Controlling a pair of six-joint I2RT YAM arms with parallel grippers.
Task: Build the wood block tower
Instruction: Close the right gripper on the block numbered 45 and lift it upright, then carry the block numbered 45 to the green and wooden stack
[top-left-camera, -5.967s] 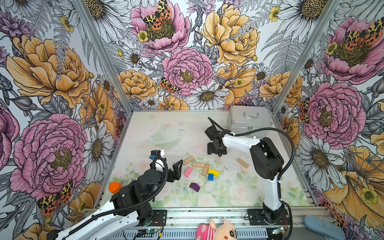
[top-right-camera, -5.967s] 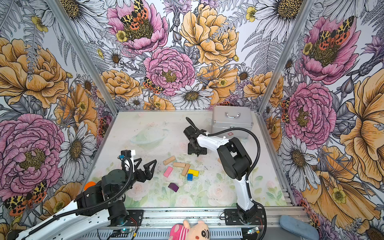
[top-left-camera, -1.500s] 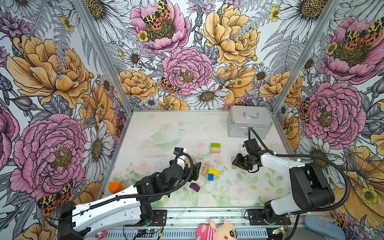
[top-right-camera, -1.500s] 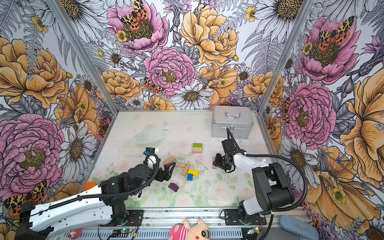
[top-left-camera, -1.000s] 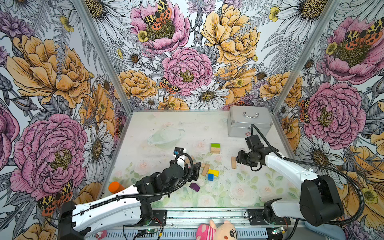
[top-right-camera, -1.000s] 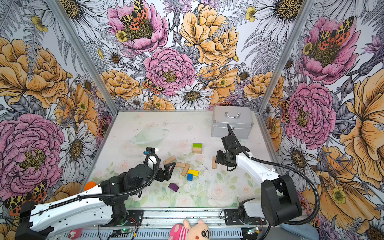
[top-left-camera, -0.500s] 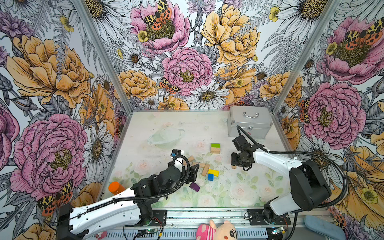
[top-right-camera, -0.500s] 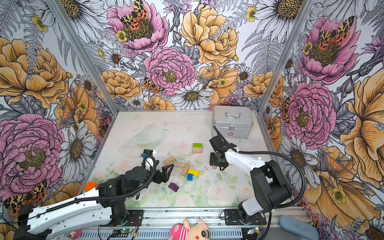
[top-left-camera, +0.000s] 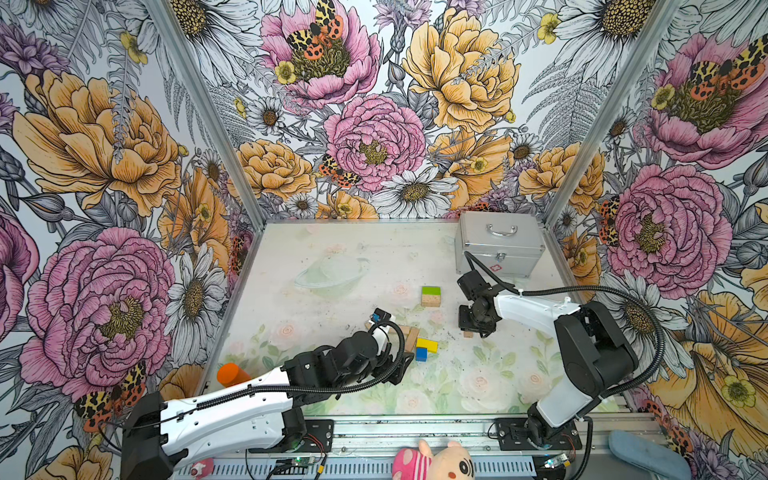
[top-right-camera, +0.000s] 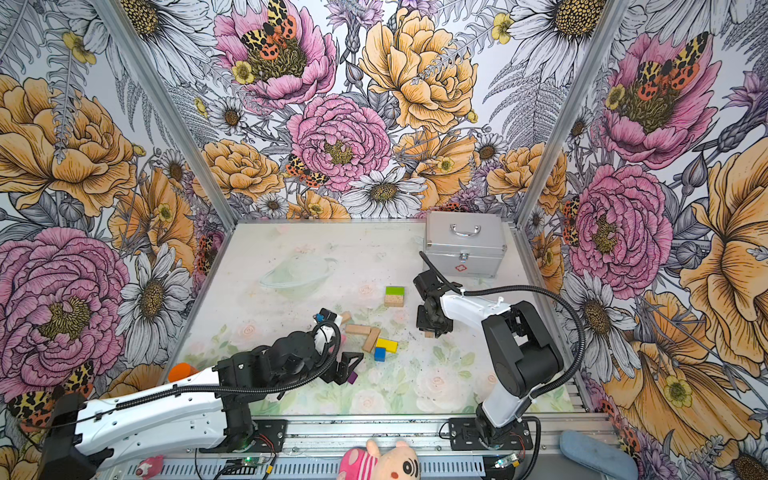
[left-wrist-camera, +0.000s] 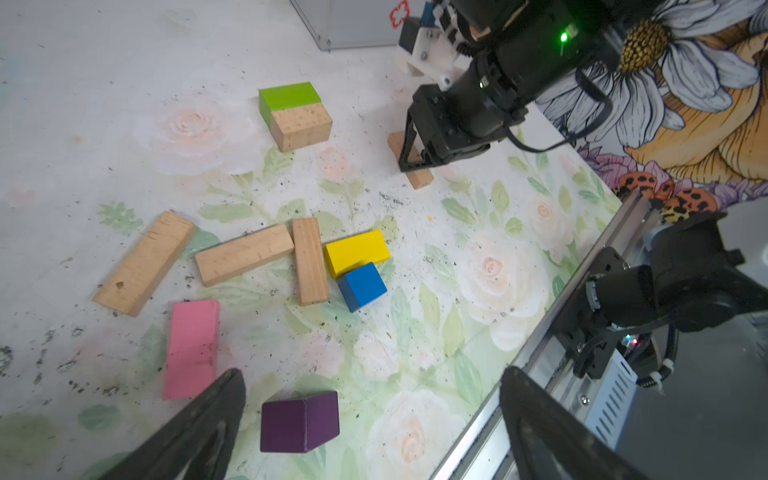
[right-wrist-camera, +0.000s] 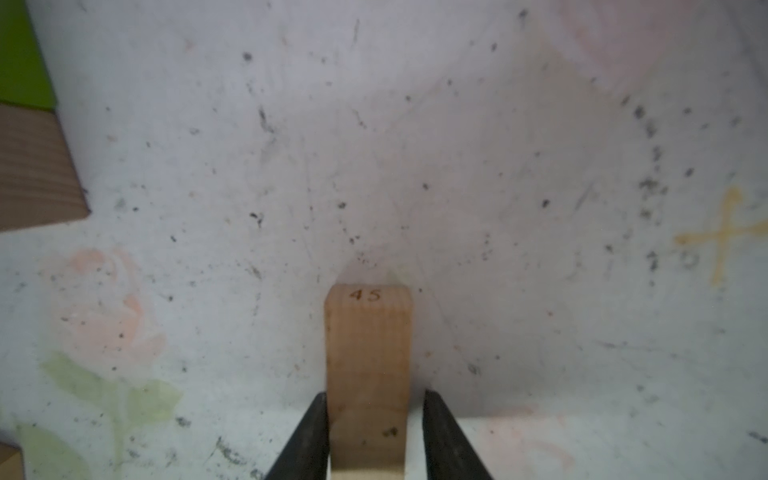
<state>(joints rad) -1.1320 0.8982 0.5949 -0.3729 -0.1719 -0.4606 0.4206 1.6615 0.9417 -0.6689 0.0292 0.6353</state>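
Two grippers: right low over your table (left-wrist-camera: 124, 62), left higher.
Right gripper (right-wrist-camera: 374, 394): jaws straddle a flat tan bar (right-wrist-camera: 368, 345); one finger (right-wrist-camera: 307, 436) touches, a sliver shows beside the other; grip cannot be told.
Left gripper (left-wrist-camera: 372, 374): jaws wide, purple block (left-wrist-camera: 299, 422) below them.
Loose blocks: three tan bars (left-wrist-camera: 244, 259), pink block (left-wrist-camera: 191, 349), yellow block (left-wrist-camera: 356, 251), blue block (left-wrist-camera: 362, 286), near your left gripper.
Tower: green-and-tan square (left-wrist-camera: 296, 114), near your right gripper.

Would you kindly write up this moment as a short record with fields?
Tower start: green block and tan block side by side, touching
Right gripper: jaws astride a flat-lying tan bar, slim gap at one finger
Left gripper: open, near purple block
Loose: three tan bars, pink block, yellow block, blue block
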